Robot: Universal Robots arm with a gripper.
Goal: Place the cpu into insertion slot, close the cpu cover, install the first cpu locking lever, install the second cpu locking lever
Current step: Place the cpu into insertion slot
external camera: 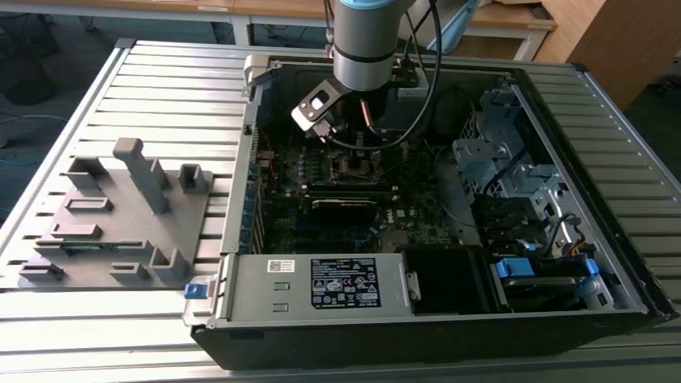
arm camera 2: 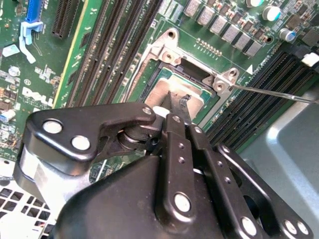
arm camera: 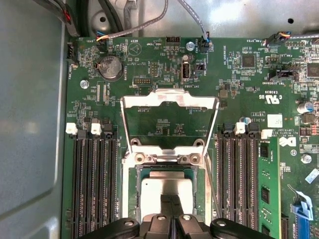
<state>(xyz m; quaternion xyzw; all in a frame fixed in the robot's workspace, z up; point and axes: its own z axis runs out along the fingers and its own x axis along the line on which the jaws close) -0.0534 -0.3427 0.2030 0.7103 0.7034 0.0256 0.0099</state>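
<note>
Pincer [arm camera: 172, 200] clenched over the cpu [arm camera: 155, 190] in the insertion slot [arm camera: 128, 194] — cpu cover [arm camera: 169, 101] open — printed label [external camera: 346, 282] on the grey box [external camera: 264, 302]

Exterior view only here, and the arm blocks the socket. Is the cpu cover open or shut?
Observer: Open. In the first wrist view the cpu cover stands tipped up off the insertion slot, with the circuit board showing through its cut-out.
Operator: cpu in?
Observer: Yes, the cpu lies in the slot, silvery face up.
Operator: Gripper?
Observer: In both wrist views the gripper is shut, tip over the cpu; contact unclear.
</note>
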